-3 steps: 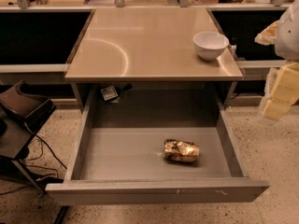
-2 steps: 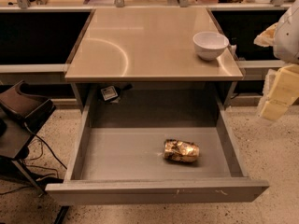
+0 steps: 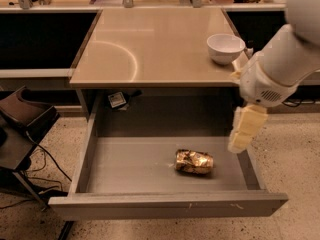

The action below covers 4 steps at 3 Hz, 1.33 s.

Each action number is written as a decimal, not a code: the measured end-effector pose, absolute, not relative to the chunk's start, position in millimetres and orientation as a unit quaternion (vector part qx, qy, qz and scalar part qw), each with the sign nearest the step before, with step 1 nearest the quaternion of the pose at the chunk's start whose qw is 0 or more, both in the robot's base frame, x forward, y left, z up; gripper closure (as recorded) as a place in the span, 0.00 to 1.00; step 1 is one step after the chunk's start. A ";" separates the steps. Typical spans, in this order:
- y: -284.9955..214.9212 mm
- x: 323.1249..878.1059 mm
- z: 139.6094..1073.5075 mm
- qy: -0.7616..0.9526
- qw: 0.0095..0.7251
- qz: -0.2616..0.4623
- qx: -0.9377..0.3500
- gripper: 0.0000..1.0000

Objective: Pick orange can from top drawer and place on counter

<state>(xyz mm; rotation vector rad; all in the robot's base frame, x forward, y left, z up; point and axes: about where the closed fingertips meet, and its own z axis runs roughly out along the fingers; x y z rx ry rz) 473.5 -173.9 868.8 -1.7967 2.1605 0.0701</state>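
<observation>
The orange can lies on its side on the flat grey bottom of the open top drawer, right of the middle. It is crumpled, shiny and golden with dark print. The beige counter spreads above the drawer, with a curved arc mark at its left. My gripper hangs from the white arm at the right. It points down over the drawer's right side wall, to the right of the can and above it, and it holds nothing.
A white bowl stands on the counter's right edge, close behind the arm. Dark side shelves flank the counter. A dark chair and cables sit on the speckled floor at the left. A small tag hangs under the counter.
The arm has swung in from the right edge towards the left. The gripper now hangs over the drawer's right side, nearer the can. The can and the bowl have not moved.
</observation>
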 end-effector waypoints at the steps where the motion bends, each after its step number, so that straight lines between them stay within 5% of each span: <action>1: -154.1 492.5 825.7 0.745 0.178 0.049 -0.642 0.00; 3: -134.8 494.5 784.4 0.748 0.176 0.091 -0.634 0.00; 4: -84.1 494.6 728.0 0.741 0.177 0.143 -0.632 0.00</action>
